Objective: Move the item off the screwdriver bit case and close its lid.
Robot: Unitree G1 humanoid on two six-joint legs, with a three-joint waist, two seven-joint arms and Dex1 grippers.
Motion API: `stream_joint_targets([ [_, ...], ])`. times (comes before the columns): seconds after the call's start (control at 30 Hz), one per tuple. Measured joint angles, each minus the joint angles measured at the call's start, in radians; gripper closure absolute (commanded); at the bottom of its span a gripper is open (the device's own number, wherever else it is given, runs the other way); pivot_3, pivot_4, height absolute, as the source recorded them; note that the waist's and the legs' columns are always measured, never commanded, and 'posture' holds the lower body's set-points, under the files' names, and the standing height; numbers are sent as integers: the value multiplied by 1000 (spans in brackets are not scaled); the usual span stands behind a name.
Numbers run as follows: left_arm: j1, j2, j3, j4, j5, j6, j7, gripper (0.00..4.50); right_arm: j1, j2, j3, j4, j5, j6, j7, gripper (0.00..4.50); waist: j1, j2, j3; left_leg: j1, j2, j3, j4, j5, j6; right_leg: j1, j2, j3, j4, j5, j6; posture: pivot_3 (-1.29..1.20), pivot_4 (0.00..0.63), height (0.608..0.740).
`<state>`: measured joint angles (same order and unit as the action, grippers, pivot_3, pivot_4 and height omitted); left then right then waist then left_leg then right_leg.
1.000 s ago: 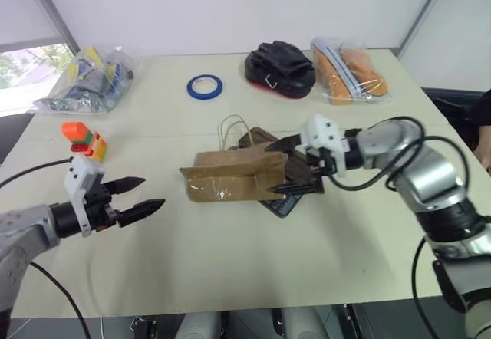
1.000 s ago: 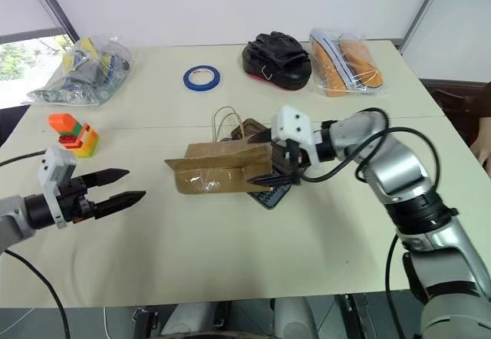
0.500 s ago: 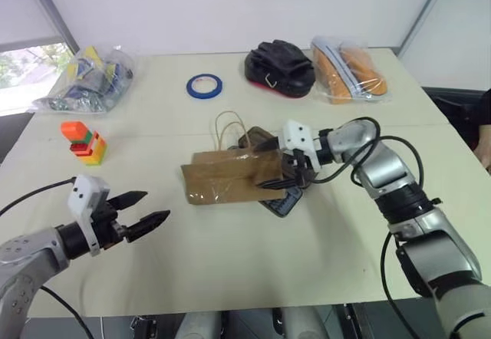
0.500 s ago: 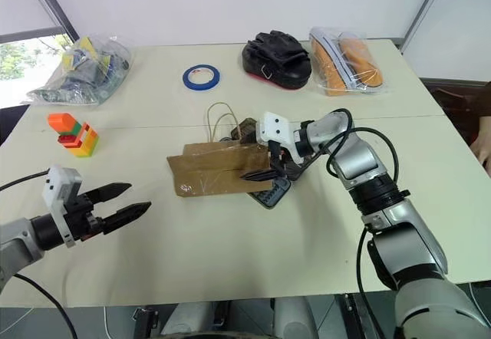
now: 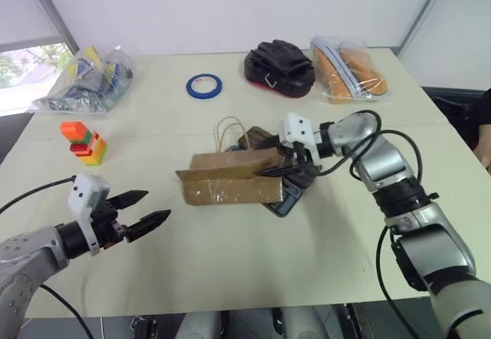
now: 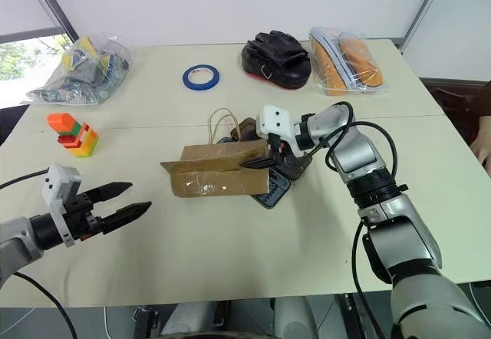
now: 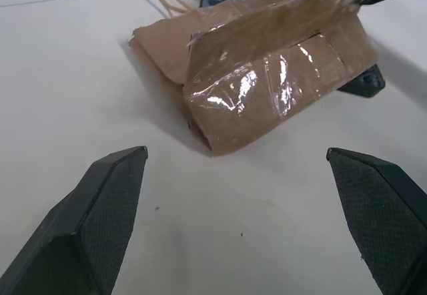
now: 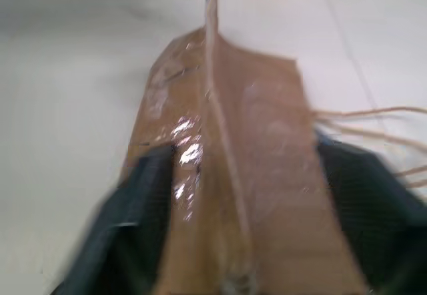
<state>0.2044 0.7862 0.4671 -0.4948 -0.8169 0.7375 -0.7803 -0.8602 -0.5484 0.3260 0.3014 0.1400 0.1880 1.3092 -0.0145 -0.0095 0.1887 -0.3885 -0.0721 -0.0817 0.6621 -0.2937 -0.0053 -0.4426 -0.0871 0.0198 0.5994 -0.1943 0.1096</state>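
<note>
- Brown paper bag [image 5: 230, 183] with its end between my right gripper's closing fingers, lying over the case [image 5: 285, 199].
- Left gripper [image 5: 150, 210] hangs wide open, well apart.

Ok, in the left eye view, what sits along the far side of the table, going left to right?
Clear bag of mixed items → blue tape roll → black pouch → clear bag of orange things.

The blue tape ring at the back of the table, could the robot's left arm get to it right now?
Probably yes. The round blue tape ring lies alone on bare beige table, and the left gripper, jaws open and empty, has nothing between.
</note>
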Motion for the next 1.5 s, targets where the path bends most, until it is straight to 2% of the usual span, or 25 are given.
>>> stream_joint_targets([
  [0.1, -18, 13, 0, 1, -2, 0, -2, 0, 13, 1, 12, 17, -12, -2, 13, 4467, 0, 0, 0, 0, 0, 0, 0, 0, 0, 0, 0, 0, 0, 0, 0, 0, 150, 740],
  [0.33, -28, 8, -2, 4, -4, 1, 7, 0, 13, 25, -22, 26, 13, 25, 2, 4467, -3, 0, 0, 0, 0, 0, 0, 1, -1, -1, 0, 0, 1, 0, 0, 0, 150, 740],
  [0.6, 11, -3, -2, 17, -10, 12, -2, 0, -160, -8, -264, -123, 249, 294, -49, 4467, 5, 0, 0, 0, 0, -1, 0, 0, -1, 0, 0, -1, 1, 0, 0, 0, 150, 740],
  [0.67, -34, -3, -4, 20, -11, 10, 5, 0, -152, -68, -274, -120, 203, 272, -100, 4467, 15, -2, -2, 0, -1, -2, 0, 0, -1, 2, -1, -2, -1, 0, 0, 0, 150, 740],
  [0.77, -113, -3, -20, 16, -24, 11, 17, 0, -62, -156, -275, -86, 92, 226, -202, 4467, 26, -3, -2, 0, -2, -1, 1, 0, 0, 1, -2, -1, 0, 0, 0, 0, 150, 740],
  [0.9, -224, -3, -115, 4, -24, 13, 4, 0, 90, -223, -317, -61, 6, 267, -380, 4467, 25, -1, -1, -2, -2, 0, 1, 3, -6, -1, -2, 0, 0, 0, 0, 0, 150, 740],
  [1.03, -306, -3, -180, 35, -12, 8, -20, 0, 108, -225, -425, -55, -42, 349, -618, 4467, 4, 3, 0, -2, -1, 2, 1, 4, -6, -3, 0, 2, 3, 0, 0, 0, 150, 740],
  [1.17, -347, -9, -235, 102, 21, -9, -39, 0, 141, -220, -508, -42, -94, 325, -812, 4467, -4, 2, 0, -1, 0, 2, 1, 2, -3, -2, 1, 2, 3, 0, 0, 0, 150, 740],
  [1.37, -393, -16, -287, 155, 48, -26, -69, 0, 213, -182, -516, 14, -106, 295, -900, 4467, 0, 3, 0, -1, 0, 2, 1, 2, -2, -2, 1, 3, 4, 0, 0, 0, 150, 740],
  [1.43, -401, -20, -289, 166, 54, -29, -74, 0, 221, -181, -516, 14, -104, 293, -901, 3945, -2, 3, 0, -1, 0, 2, 1, 2, -2, -2, 1, 3, 4, 0, 0, 0, 150, 740],
  [1.5, -402, -22, -289, 170, 62, -31, -77, 0, 235, -182, -519, 14, -99, 292, -900, 3118, -1, 3, 0, -1, 0, 2, 1, 2, -2, -1, 1, 2, 4, 0, 0, 0, 150, 740],
])
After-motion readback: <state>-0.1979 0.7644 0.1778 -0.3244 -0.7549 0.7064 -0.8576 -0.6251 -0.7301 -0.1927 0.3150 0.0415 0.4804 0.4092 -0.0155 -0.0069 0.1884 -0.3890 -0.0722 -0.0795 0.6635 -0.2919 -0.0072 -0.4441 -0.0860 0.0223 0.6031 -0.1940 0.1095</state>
